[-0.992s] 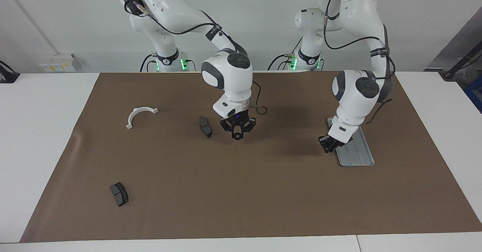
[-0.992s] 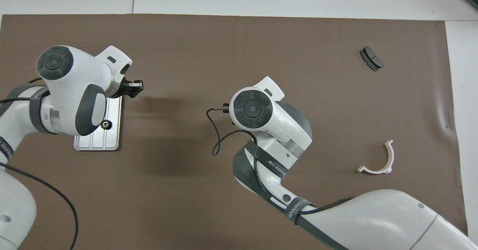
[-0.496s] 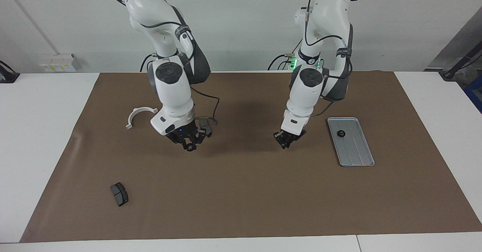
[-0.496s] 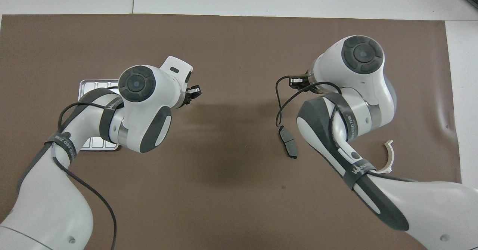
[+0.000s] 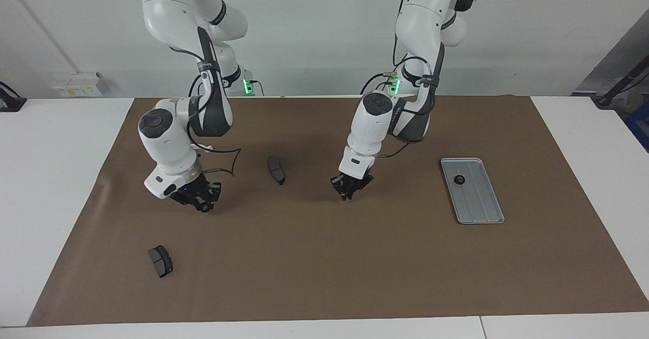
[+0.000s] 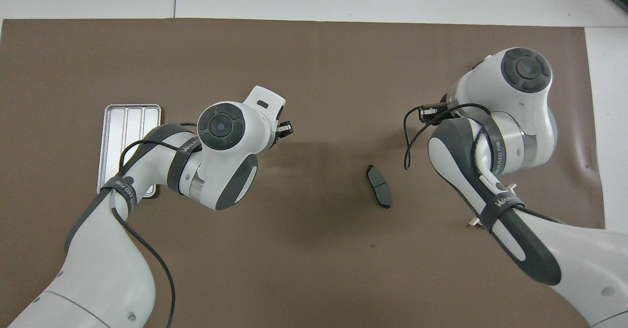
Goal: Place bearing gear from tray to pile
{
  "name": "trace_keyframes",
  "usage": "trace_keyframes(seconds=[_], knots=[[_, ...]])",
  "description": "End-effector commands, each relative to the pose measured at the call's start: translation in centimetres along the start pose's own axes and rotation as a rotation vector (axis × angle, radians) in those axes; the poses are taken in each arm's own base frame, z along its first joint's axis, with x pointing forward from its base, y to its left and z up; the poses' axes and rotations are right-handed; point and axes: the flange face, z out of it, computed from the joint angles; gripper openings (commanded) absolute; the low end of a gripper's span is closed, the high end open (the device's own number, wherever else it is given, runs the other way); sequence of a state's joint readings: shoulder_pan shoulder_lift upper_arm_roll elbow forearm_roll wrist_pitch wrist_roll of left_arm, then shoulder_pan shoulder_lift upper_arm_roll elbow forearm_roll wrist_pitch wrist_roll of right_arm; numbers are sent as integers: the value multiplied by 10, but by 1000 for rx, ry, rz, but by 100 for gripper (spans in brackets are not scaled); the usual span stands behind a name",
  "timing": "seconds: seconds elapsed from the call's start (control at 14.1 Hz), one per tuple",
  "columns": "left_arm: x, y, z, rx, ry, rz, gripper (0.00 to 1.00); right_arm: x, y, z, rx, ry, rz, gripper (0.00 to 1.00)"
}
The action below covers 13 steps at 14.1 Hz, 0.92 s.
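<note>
The silver tray (image 5: pixel 479 204) lies on the brown mat toward the left arm's end, with one small black gear (image 5: pixel 460 179) on it. In the overhead view the tray (image 6: pixel 128 122) is partly under my left arm, which hides that gear. My right gripper (image 5: pixel 203 204) is shut on a small black round gear (image 5: pixel 205 208), low over the mat at the right arm's end, among the pile's parts. My left gripper (image 5: pixel 348 191) hangs nearly shut over the mat's middle, also seen in the overhead view (image 6: pixel 284 129). The white bracket shows only as tips (image 6: pixel 473 221).
One dark brake pad (image 5: pixel 276 170) lies between the two grippers and shows in the overhead view (image 6: pixel 379 193). A second pad (image 5: pixel 160 261) lies farther from the robots than the right gripper. The brown mat (image 5: pixel 324 268) covers most of the white table.
My right gripper has carried the gear from the mat's middle past the brake pad to the right arm's end. My left gripper has moved off the tray to the mat's middle.
</note>
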<state>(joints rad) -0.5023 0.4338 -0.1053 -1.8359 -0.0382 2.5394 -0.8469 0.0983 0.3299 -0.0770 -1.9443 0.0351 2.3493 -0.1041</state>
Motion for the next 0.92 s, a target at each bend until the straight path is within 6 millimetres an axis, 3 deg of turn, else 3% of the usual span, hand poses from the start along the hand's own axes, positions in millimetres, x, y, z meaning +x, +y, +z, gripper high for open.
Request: trace_keyframes(seconds=[0.0,0.14,0.21,0.28,0.35,0.43,0.64,0.78,0.85], knots=[[-6,14,7,-70,16,-91,0,-6,18,5,9,29,-34,0],[-10,19,9,-117,46,-139,18,-8,27,11,7,20,-49,0],[-11,22,8,-130,54,-139,38,-8,28,13,7,18,-48,0],[-13,23,9,-131,53,-136,53,-9,28,14,7,15,-48,20],[-15,24,8,-132,53,-133,64,-9,27,17,8,10,-46,73],[-15,25,8,-130,52,-128,76,-9,28,17,8,12,-43,100],[-15,23,8,-116,47,-114,86,-3,21,0,9,32,-48,100],[-7,19,6,-89,37,-118,86,5,2,-28,18,64,-20,100],[0,19,0,-57,25,-108,86,10,-18,-39,32,65,3,100]])
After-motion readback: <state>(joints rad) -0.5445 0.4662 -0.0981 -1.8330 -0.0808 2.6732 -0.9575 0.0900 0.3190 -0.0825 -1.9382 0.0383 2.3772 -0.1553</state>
